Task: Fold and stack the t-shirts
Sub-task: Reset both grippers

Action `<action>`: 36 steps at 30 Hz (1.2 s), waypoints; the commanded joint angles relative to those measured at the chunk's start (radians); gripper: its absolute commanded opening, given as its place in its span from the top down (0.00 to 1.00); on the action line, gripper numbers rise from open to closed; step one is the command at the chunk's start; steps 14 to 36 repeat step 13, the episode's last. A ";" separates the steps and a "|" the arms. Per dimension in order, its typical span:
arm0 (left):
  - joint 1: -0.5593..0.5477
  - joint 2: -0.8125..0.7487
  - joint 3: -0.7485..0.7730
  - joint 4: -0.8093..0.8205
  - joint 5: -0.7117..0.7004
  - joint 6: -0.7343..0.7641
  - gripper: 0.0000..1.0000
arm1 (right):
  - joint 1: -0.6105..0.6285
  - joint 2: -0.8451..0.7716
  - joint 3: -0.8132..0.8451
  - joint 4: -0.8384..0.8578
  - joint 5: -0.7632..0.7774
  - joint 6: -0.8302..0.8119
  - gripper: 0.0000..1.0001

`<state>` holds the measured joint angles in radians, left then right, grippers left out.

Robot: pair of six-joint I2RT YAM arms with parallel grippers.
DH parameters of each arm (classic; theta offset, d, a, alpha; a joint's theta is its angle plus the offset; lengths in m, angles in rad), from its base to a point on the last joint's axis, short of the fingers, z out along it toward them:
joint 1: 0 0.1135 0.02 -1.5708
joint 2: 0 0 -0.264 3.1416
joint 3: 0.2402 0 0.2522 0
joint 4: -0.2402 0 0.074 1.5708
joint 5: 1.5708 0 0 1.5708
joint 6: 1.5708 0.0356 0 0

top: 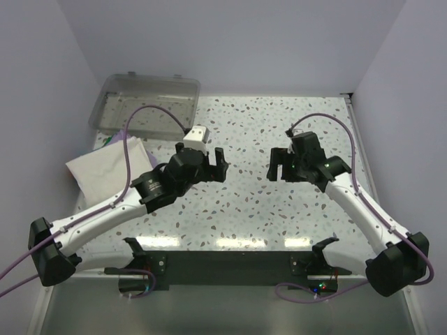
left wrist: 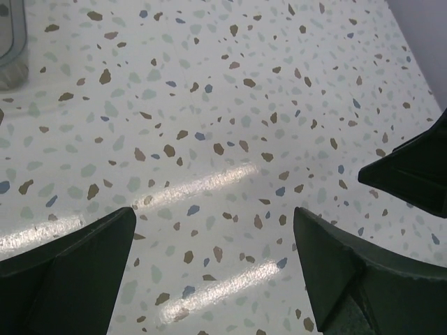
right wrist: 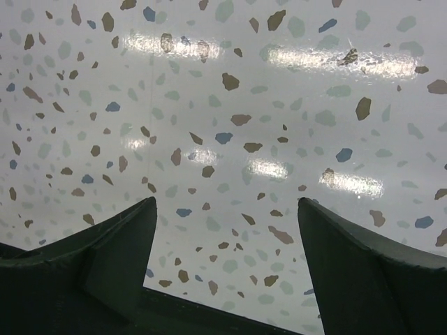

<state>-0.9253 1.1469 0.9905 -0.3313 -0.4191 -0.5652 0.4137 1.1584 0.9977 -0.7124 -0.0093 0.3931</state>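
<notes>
One t-shirt [top: 105, 167] partly under left arm [top: 105, 213]

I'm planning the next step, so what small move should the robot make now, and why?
Probably swing the left claw leftward toward the pale folded cloth shirt beside the clear plastic bin. Both it and the right claw hang open and empty over the speckled tabletop, and the shirt lies on the left arm's side.
</notes>
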 commanded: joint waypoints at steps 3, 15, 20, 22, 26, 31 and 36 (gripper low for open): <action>-0.003 -0.055 0.000 0.087 -0.108 -0.018 0.00 | -0.001 -0.066 -0.016 0.060 0.045 -0.016 0.14; -0.003 -0.033 0.028 0.064 -0.130 -0.022 0.00 | -0.001 -0.184 -0.051 0.111 0.097 -0.026 0.12; -0.003 -0.033 0.028 0.064 -0.130 -0.022 0.00 | -0.001 -0.184 -0.051 0.111 0.097 -0.026 0.12; -0.003 -0.033 0.028 0.064 -0.130 -0.022 0.00 | -0.001 -0.184 -0.051 0.111 0.097 -0.026 0.12; -0.003 -0.033 0.028 0.064 -0.130 -0.022 0.00 | -0.001 -0.184 -0.051 0.111 0.097 -0.026 0.12; -0.003 -0.033 0.028 0.064 -0.130 -0.022 0.00 | -0.001 -0.184 -0.051 0.111 0.097 -0.026 0.12; -0.003 -0.033 0.028 0.064 -0.130 -0.022 0.00 | -0.001 -0.184 -0.051 0.111 0.097 -0.026 0.12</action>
